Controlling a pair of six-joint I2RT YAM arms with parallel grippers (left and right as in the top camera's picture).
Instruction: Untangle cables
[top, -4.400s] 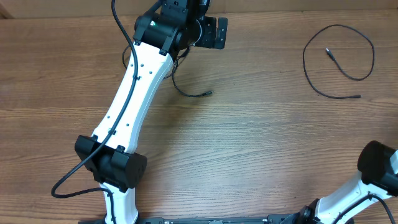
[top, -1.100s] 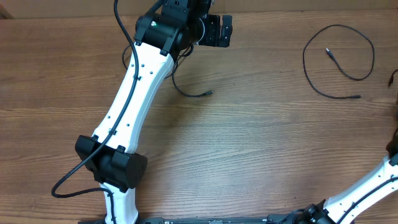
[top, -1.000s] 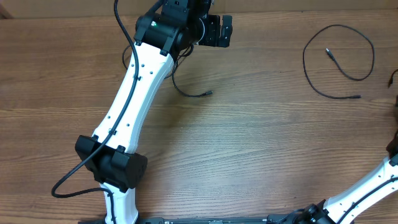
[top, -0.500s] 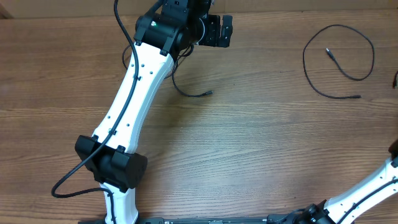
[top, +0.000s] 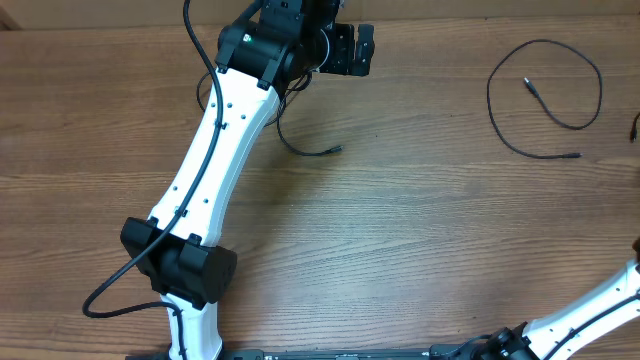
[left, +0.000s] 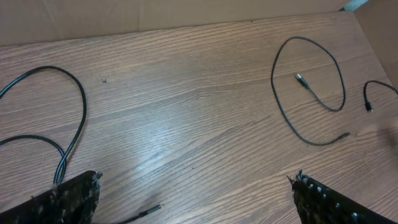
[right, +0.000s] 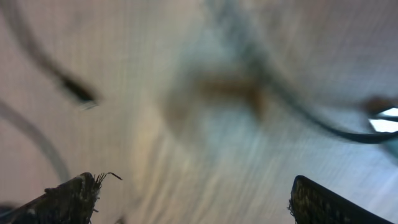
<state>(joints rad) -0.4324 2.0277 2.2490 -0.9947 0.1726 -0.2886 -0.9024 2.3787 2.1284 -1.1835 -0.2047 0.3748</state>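
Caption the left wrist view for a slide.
Left fingers spread wide above the table, a looped black cable lying ahead.

Table (top: 430, 240) is light brown wood w/ long grain lines running left-right in the overhead view, mostly matte but w/ a pale sheen patch mid-surface in the left wrist view. Along its far edge stands a plain tan board (left: 186, 14), cardboard-looking, and another tan panel (left: 380, 37) meets it at the right corner, w/ a small teal bit (left: 356, 5) showing just behind that corner. Tiny dark speck (left: 104, 79) sits on the wood near the far edge; right wrist view is blurred but still shows the fingertips and dark cables.
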